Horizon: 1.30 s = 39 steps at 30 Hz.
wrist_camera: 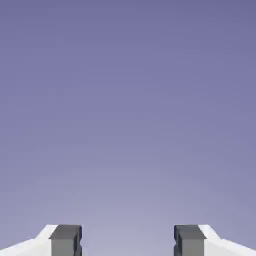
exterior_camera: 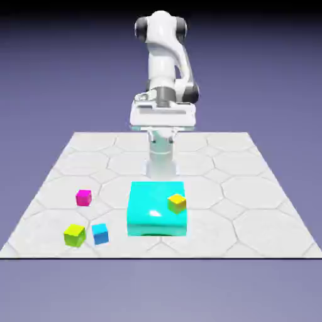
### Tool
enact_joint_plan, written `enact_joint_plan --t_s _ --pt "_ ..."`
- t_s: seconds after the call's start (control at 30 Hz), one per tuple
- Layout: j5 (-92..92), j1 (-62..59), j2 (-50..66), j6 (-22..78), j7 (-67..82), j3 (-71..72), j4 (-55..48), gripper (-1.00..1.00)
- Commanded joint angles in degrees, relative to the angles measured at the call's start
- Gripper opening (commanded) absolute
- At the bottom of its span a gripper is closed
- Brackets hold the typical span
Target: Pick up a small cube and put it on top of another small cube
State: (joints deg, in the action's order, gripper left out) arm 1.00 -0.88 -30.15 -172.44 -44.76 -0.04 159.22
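Note:
The small lime-green cube (exterior_camera: 74,235) sits on the table near the front edge, at the exterior view's left. The magenta cube (exterior_camera: 83,197) rests a little farther back on the same side, apart from it. My gripper (exterior_camera: 162,119) hangs high above the table's far part, well away from both cubes. In the hand view my gripper (wrist_camera: 127,242) is open; its two grey fingertips (wrist_camera: 66,240) stand wide apart with nothing between them, and only the plain backdrop shows beyond.
A small blue cube (exterior_camera: 100,233) lies just right of the lime-green one. A large cyan block (exterior_camera: 151,210) stands mid-table with a yellow-orange cube (exterior_camera: 177,202) on its top right corner. The tiled table (exterior_camera: 251,207) ends just in front of the cubes.

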Motion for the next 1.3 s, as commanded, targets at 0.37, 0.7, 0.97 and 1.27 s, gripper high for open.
enact_joint_plan --t_s 0.37,0.7,0.97,1.27 --pt "9.9 -15.6 24.9 15.6 -22.9 -0.3 -17.7 0.0" --pt "18.2 -28.6 45.7 28.5 -41.9 -0.6 -32.5 0.0" --pt "23.2 -35.4 58.6 33.4 -51.3 -0.3 -40.5 0.0" --pt "22.5 -35.4 56.5 35.3 -51.9 -0.8 -40.2 -1.0"
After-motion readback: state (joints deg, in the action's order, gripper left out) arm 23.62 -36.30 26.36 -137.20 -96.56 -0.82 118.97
